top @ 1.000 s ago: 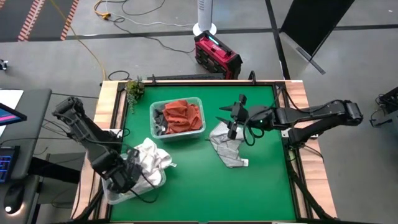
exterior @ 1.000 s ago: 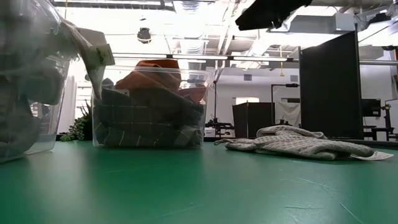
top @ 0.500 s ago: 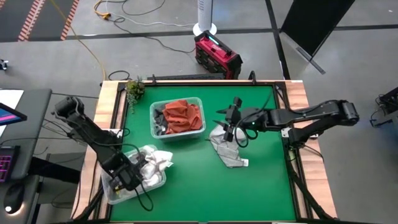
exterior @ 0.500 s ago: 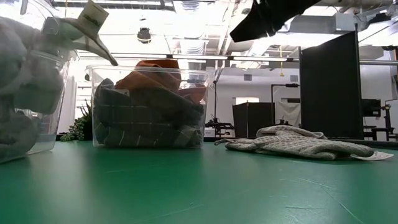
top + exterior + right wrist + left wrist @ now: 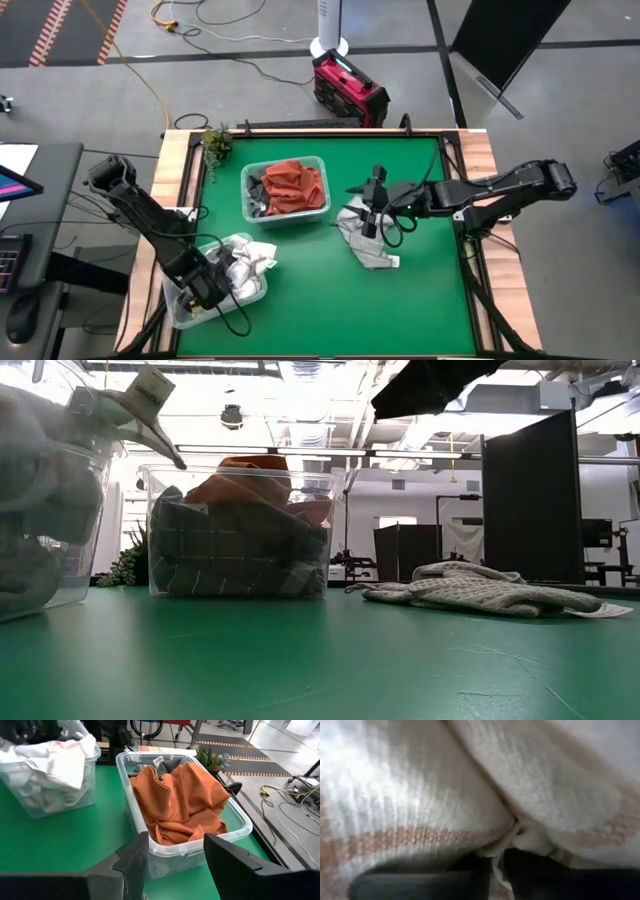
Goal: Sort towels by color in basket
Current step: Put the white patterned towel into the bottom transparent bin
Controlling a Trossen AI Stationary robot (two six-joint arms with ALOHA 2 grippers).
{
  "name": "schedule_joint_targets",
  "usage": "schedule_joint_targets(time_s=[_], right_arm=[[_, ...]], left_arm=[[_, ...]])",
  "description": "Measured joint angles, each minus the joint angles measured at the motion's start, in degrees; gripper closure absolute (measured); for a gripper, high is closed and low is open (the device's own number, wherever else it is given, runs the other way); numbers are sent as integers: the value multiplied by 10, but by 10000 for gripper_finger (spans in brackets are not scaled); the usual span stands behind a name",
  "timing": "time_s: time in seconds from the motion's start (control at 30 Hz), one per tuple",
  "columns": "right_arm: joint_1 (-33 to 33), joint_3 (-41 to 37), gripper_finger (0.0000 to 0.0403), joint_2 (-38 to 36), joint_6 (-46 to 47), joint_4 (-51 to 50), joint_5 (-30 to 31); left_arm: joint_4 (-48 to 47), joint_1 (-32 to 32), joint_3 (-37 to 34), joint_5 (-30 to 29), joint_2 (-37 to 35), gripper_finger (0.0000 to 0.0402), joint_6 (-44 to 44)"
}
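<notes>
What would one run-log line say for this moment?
left gripper: in clear bin, on white red-lined towel | right gripper: open above light grey towel | orange towel: binned

Green table (image 5: 320, 290): two clear bins (image 5: 285, 190) (image 5: 200, 295) w/ towels, grey towel (image 5: 365, 240) loose, plant (image 5: 216, 143) at corner.

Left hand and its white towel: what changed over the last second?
The left hand pushed the white towel down into the near clear bin. The right hand moved toward the light grey towel. The far bin stayed put.
</notes>
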Motion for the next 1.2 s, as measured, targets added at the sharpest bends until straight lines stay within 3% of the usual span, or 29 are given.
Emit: schedule_joint_targets(time_s=[0.23,0.33,0.57,0.67,0.83,0.93,1.07,1.2], right_arm=[[3,0,184,0,4,0,0],[2,0,184,0,5,0,0],[2,0,184,0,9,-3,1],[2,0,184,0,9,-3,1],[1,0,184,0,10,1,1],[1,0,184,0,10,1,1],[1,0,184,0,10,1,2],[1,0,184,0,10,-5,2]], left_arm=[[-107,7,114,-9,-4,277,-62],[-132,8,152,20,-5,248,-112],[-273,8,246,36,-5,233,-200],[-316,13,285,-45,-6,233,-203],[-298,30,296,-288,-3,233,-108],[-271,62,280,-340,6,233,-47],[-197,109,238,-334,18,233,-6],[-116,129,181,-211,18,233,40]])
